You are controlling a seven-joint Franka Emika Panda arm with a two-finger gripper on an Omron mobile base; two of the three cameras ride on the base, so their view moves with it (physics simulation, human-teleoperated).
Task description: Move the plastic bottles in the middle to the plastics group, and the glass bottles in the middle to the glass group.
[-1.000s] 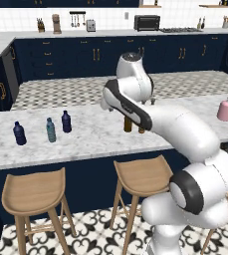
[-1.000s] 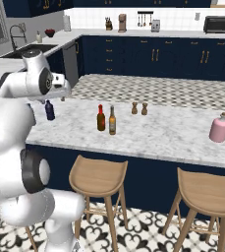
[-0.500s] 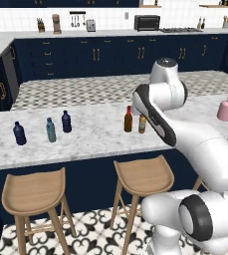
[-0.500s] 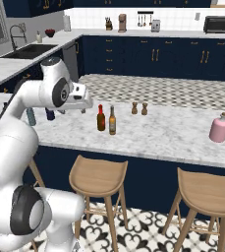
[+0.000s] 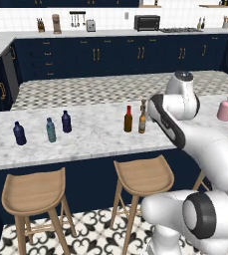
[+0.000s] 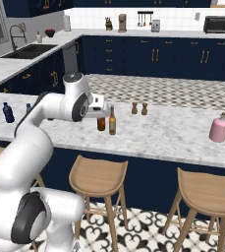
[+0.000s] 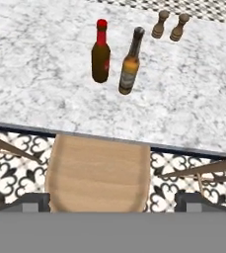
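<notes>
Standing side by side: red-capped bottle (image 7: 100, 52), amber bottle (image 7: 130, 63); fingers (image 7: 112, 201) spread wide.

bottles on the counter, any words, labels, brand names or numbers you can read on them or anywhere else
None can be read.
Red-capped brown bottle: no label visible.
Amber bottle: a pale label band, too blurred to read.
Pink bottle: plain.
Two navy bottles and the teal bottle: too small to tell.
Toaster oven on the back counter: no legible marking.
</notes>
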